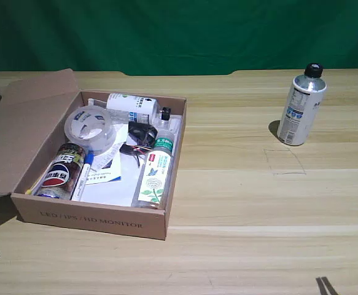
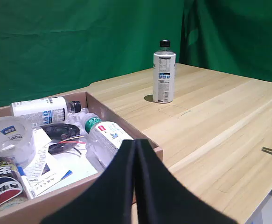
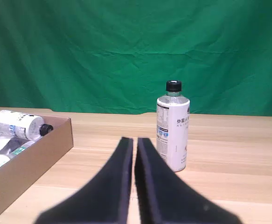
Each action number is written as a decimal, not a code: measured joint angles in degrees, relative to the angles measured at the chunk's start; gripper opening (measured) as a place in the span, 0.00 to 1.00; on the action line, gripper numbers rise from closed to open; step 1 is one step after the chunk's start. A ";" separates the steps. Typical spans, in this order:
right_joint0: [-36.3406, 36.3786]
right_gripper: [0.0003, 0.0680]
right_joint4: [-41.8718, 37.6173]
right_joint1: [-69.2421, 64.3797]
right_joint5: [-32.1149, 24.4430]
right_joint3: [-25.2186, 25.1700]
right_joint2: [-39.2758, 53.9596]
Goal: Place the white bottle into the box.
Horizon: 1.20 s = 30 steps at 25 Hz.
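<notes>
White bottle (image 1: 301, 106) stands upright on the table (image 1: 240, 203), well to the exterior view's right of the box (image 1: 93, 218) and apart from it. Black cap on top, label facing the camera. A faint pencilled outline on the table lies just in front of the bottle in the exterior view.

Right pincer (image 3: 134, 144): fingers pressed together, only a thin slit between them, holding nothing. In the right wrist view its tips point toward the bottle (image 3: 172, 127) but do not touch it; whether the gap between them is large or small cannot be told. Only a small dark tip shows at the lower edge of the exterior view, so the arm sits well short of the bottle.

Box is open, flap lid (image 1: 19, 132) folded out to the exterior view's left. Inside: a shorter white bottle (image 1: 132, 108) lying on its side along the far wall, a clear bottle with green cap (image 1: 155, 172) lying along the wall nearer the white bottle, a tape roll (image 1: 91, 128), a Pepsi can (image 1: 62, 172), a pen, papers and a tangle of black wire.

Green backdrop (image 1: 179, 34) behind the table.
</notes>
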 joint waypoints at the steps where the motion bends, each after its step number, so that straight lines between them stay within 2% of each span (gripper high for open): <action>1: 0.00 0.00 0.00 0.00 0.38 0.00 0.00; 16: 0.00 0.00 -0.19 0.00 1.58 0.02 0.00; 22: 0.00 0.01 -3.50 0.00 1.74 4.42 -0.05; 24: 0.00 0.05 -5.63 0.00 1.74 6.48 -0.14; 27: 0.00 0.20 -8.06 0.00 1.74 7.03 -1.19; 29: 0.00 0.42 -8.29 0.00 1.74 7.02 -2.75; 30: 0.00 0.56 -7.85 0.00 1.74 6.86 -3.75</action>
